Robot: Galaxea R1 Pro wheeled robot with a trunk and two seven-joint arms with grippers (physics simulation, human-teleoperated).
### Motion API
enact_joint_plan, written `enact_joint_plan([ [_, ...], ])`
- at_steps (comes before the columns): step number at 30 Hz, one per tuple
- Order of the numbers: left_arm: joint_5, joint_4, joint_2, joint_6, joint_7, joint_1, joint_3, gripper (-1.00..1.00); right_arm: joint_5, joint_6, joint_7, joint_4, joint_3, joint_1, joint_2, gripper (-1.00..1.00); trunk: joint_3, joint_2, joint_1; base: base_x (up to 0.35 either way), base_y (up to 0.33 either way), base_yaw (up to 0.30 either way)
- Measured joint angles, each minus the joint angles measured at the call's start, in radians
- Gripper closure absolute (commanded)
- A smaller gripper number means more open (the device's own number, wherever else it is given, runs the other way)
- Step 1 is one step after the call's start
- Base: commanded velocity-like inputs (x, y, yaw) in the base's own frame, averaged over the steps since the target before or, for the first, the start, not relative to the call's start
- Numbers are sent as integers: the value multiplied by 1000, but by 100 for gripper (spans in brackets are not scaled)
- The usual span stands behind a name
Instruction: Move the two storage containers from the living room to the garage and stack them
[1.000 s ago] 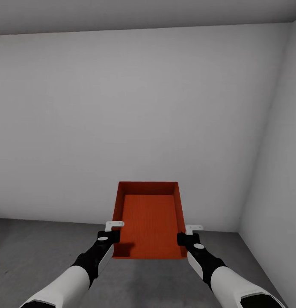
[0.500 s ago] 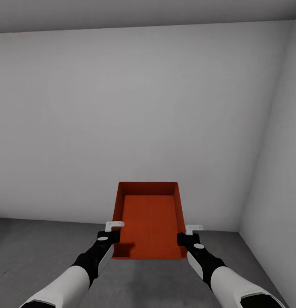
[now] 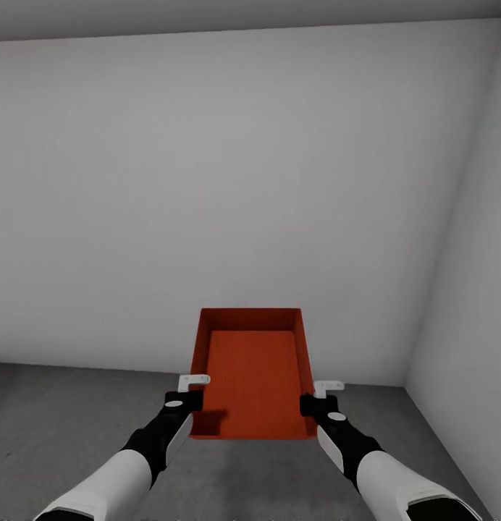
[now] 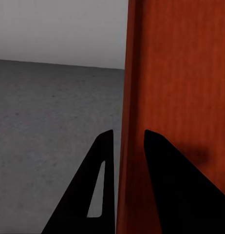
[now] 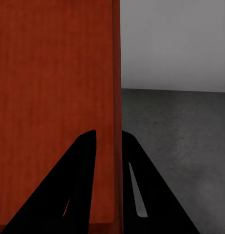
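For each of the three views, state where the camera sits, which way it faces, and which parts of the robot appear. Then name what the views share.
Head view: on the robot's head, looking forward and down at the storage container, floor and wall; both forearms, left gripper and right gripper show.
Left wrist view: near the left gripper, looking along its black fingers astride the container's wall.
Right wrist view: near the right gripper, likewise.
Shared: all show the container and grey floor.

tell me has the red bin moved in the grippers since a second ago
No. The storage container sits the same between the left gripper and right gripper. Only the wall-floor line has shifted up in the head view, so the camera moved.
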Motion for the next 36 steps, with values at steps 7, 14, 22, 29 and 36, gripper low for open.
enact_joint_plan([
  [7, 0, 0, 0, 0, 0, 0, 0, 100, 0, 0, 0, 0, 0, 0, 0, 100, -33, -49, 27, 0, 0, 0],
  [14, 0, 0, 0, 0, 0, 0, 0, 100, 0, -1, 0, 0, 0, 0, 0, 100, -67, -98, 54, 0, 0, 0],
  [22, 0, 0, 0, 0, 0, 0, 0, 100, 0, -1, 0, 0, 0, 0, 0, 100, -105, -154, 84, 0, 0, 0],
  [29, 0, 0, 1, 2, 0, 0, -1, 100, 0, -1, 0, 2, -1, 0, 1, 100, -138, -204, 111, 0, 0, 0],
  [36, 0, 0, 0, 2, 0, 0, -1, 100, 0, -1, 0, 2, -1, 0, 1, 100, -171, -253, 138, 0, 0, 0],
])
